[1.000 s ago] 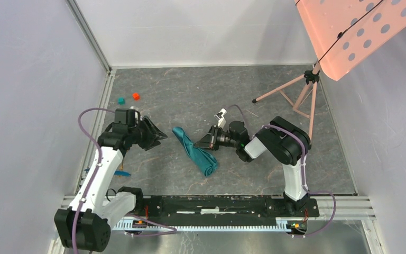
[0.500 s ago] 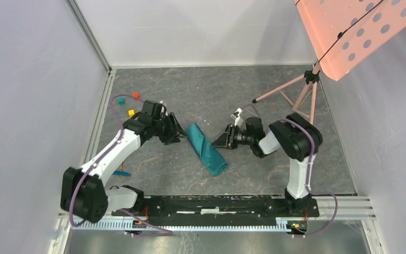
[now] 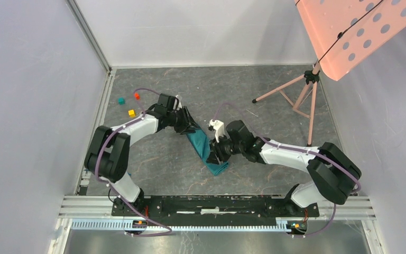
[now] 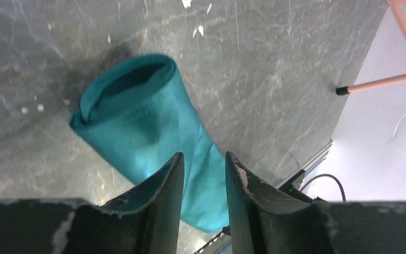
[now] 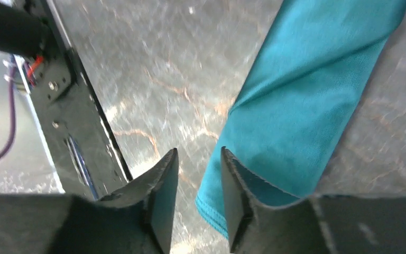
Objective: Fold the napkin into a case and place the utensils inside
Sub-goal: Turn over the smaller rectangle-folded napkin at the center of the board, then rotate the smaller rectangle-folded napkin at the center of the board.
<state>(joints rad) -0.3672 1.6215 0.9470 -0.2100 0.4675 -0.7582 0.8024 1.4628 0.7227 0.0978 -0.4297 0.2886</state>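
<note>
Status, both arms.

The only container here is the napkin (image 3: pixel 200 144) itself. It is folded into a long narrow teal strip, flat on the table (image 3: pixel 201 90), between my two pincers. The far end is a rolled open mouth (image 4: pixel 129 79), just ahead of my left fingertips in the wrist view. Inside it is dark shadow with only cloth edges showing, so I can't tell what's in it.

Left pincer (image 4: pixel 204 157): jaws spread with a narrow gap, teal cloth showing through below. Touching the cloth or just above it, can't tell. From the top camera the left pincer (image 3: pixel 190 126) sits at the strip's far end.

Right pincer (image 5: pixel 199 152): jaws spread, teal cloth and some bare table in the gap. The napkin (image 5: pixel 306 100) lies mostly on one side of the fingers, its hemmed near corner reaching into the gap under the finger on that side. Contact unclear. The black base rail (image 5: pixel 68 106) is on the other side.

Hidden or cut off:
- From above, the right pincer (image 3: pixel 218 153) covers the strip's middle. Only the near tip pokes out past it.
- The left wrist view loses the strip's near end behind my own fingers.
- The right wrist view cuts the strip at its top edge and is blurred.

Well beyond my left pincer are the red cube (image 3: pixel 136 96), teal cube (image 3: pixel 121 100) and yellow cube (image 3: pixel 131 112). Well beyond the right pincer is the pink stand (image 3: pixel 311 78).
</note>
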